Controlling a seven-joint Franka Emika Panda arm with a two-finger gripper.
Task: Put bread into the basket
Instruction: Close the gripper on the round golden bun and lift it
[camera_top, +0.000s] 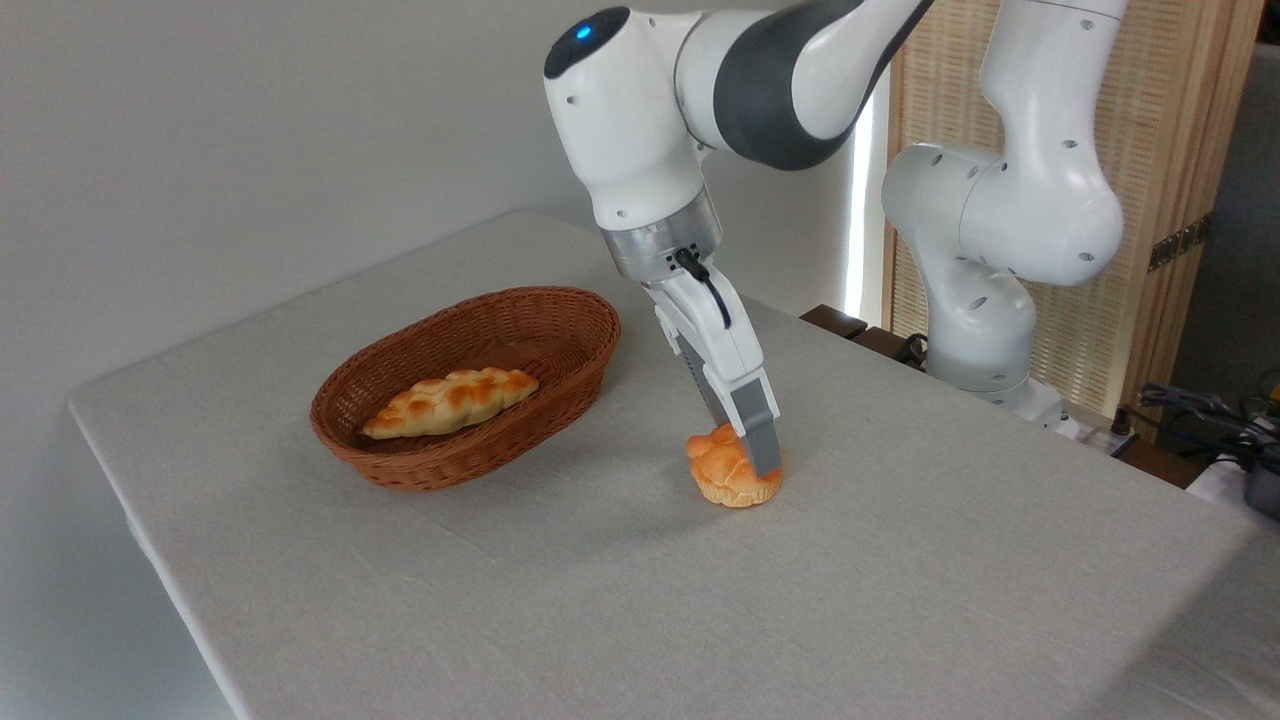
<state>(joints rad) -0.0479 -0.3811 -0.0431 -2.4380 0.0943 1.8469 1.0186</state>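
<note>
Inside the basket (560, 340) lies a braided loaf (450, 400); end effector (750, 452) is at bread (728, 472).

The bread (728, 468) looks shiny and bumpy. The basket (470, 385) is rough woven wicker. A soft, dull grey cloth covers the desk (900, 560). The arm (640, 130) is smooth, shiny white plastic.

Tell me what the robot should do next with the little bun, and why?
Probably close its fingers on the bun and lift it. The gripper is already down on the bun, which sits on the table, outside the basket. Whether the fingers already squeeze it is hard to tell. The basket lies to the left, holding only the long loaf.
</note>
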